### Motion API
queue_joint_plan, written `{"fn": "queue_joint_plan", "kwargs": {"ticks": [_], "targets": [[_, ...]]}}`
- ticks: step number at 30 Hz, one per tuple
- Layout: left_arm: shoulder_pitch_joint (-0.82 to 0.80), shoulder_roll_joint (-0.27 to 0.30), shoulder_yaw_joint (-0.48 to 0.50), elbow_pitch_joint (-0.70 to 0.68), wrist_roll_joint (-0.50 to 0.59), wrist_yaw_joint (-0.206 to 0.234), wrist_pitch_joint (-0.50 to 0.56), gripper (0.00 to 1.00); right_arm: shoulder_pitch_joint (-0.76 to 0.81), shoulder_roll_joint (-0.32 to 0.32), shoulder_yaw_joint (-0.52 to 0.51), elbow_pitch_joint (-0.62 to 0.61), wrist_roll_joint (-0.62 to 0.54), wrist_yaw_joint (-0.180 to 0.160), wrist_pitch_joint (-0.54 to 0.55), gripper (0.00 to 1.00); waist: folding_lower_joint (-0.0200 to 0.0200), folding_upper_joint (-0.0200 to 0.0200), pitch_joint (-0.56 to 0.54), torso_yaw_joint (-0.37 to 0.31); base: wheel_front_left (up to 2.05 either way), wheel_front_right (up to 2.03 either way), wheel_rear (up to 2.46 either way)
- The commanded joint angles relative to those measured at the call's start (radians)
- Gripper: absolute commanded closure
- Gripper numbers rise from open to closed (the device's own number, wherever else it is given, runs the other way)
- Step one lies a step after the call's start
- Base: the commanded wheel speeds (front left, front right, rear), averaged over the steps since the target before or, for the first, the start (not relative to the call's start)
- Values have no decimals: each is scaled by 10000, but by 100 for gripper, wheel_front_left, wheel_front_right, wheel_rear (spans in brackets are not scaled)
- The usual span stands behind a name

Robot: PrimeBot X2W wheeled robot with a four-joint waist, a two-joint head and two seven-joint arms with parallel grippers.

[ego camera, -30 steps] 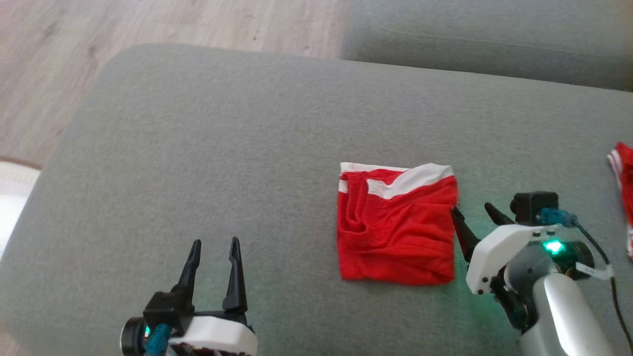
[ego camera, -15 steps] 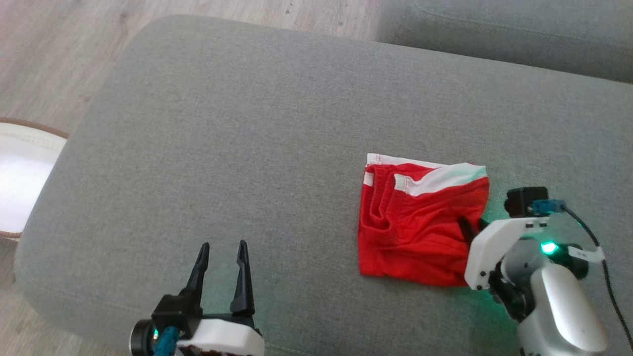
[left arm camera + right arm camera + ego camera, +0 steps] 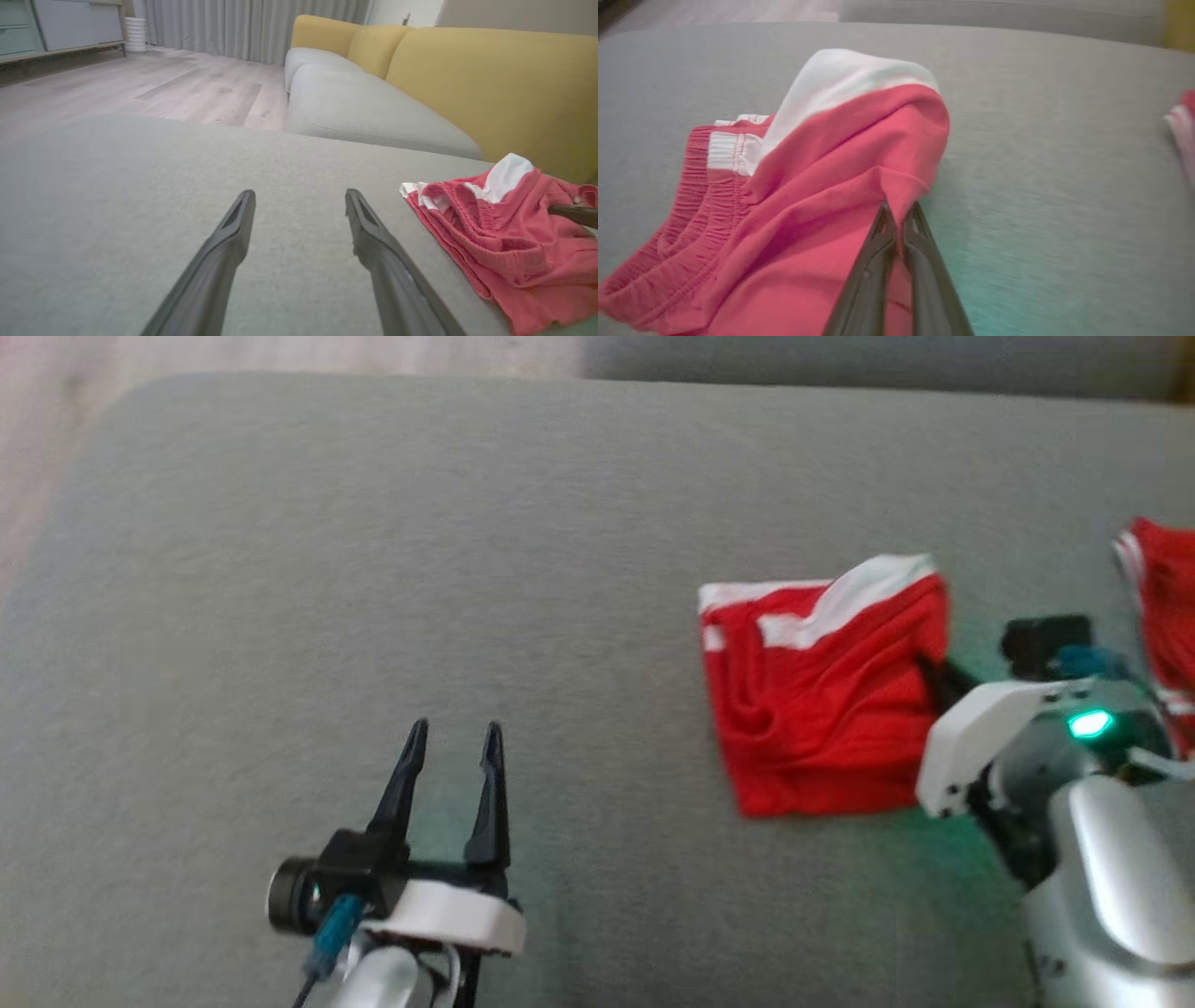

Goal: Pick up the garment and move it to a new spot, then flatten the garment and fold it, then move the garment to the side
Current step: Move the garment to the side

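The garment point(image 3: 822, 700) is a folded red piece with white trim, lying right of centre on the grey cushion point(image 3: 373, 569). My right gripper point(image 3: 929, 674) is shut on its right edge, and the cloth there is lifted a little. In the right wrist view the two dark fingers point(image 3: 878, 233) pinch a fold of the red garment point(image 3: 808, 205). My left gripper point(image 3: 450, 733) hovers open over bare cushion at the lower left, apart from the garment. The left wrist view shows its fingers point(image 3: 238, 224) spread wide, with the garment point(image 3: 495, 224) off to the right.
Another red and white cloth point(image 3: 1158, 616) lies at the cushion's far right edge. A second grey seat point(image 3: 364, 107) with yellow backrests point(image 3: 490, 79) stands beyond. Wooden floor point(image 3: 140, 84) lies past the cushion's far left.
My right gripper has closed onto the garment's right edge and raised it slightly. The head camera has shifted, so the whole picture has moved. The left gripper stays open.
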Motion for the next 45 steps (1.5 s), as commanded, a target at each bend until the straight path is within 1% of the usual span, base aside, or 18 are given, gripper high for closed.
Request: {"fn": "queue_joint_plan", "kwargs": {"ticks": [1, 6, 10, 15, 18, 22, 26, 30, 35, 36, 37, 39, 43, 44, 45], "targets": [[-442, -24, 249, -381, 92, 33, 3, 0, -291, -143, 139, -496, 30, -7, -25, 100, -1, 0, 364, -880, 0, 0, 0], [-820, 147, 127, -625, 317, 36, 229, 0, -278, -450, -31, -1363, 133, -7, 10, 100, -1, 0, 909, -2490, 0, 0, 0], [-1080, 373, 74, -818, 489, 40, 471, 0, -496, -371, 41, -1667, 233, -7, -159, 100, -1, 0, 1327, -3635, 0, 0, 0], [-1272, 666, 20, -1084, 654, 44, 785, 0, -725, -198, 71, -1715, 276, -7, -474, 100, -1, 0, 1680, -4494, 0, 0, 0], [-1308, 809, 9, -1262, 727, 96, 963, 0, -954, -90, 169, -1570, 305, -7, -637, 100, -1, 0, 1819, -4727, 0, 0, 0], [-1332, 954, -5, -1435, 756, 113, 1131, 0, -1578, -160, 470, -1306, 239, -7, -819, 100, -1, 0, 1902, -4735, 0, 0, 0], [-1352, 984, -35, -1560, 774, 168, 1212, 0, -2369, -677, 646, -988, 166, -7, -769, 100, -1, 0, 1929, -4431, 0, 0, 0], [-1316, 977, -42, -1632, 744, 228, 1212, 0, -3092, -1650, 838, -670, 241, -7, -407, 100, -1, 0, 1980, -4009, 0, 0, 0], [-1280, 925, -102, -1662, 714, 258, 1141, 0, -3717, -3209, 716, -180, 416, -7, 123, 100, -1, 0, 2137, -3433, 0, 0, 0], [-1280, 925, -102, -1662, 714, 258, 1141, 0, -3717, -3209, 716, -180, 416, -7, 123, 100, -1, 0, 2137, -3433, 0, 0, 0], [-1310, 913, -135, -1668, 727, 264, 1129, 0, -3887, -3702, 559, 109, 422, -7, 257, 100, -1, 0, 2235, -3234, 0, 0, 0], [-1358, 906, -161, -1666, 729, 253, 1117, 0, -4014, -4072, 424, 428, 431, -7, 317, 100, -1, 0, 2337, -3048, 0, 0, 0], [-1431, 886, -241, -1690, 772, 271, 1126, 0, -4223, -4538, 133, 1102, 345, -7, 144, 100, -1, 0, 2521, -2748, 0, 0, 0], [-1440, 887, -259, -1698, 781, 273, 1128, 0, -4268, -4606, 84, 1280, 282, -7, 66, 97, -1, 0, 2554, -2696, 0, 0, 0], [-1449, 892, -269, -1693, 782, 272, 1125, 0, -4305, -4621, -52, 1455, 183, -7, 3, 81, -1, 0, 2577, -2652, 0, 0, 0]]}}
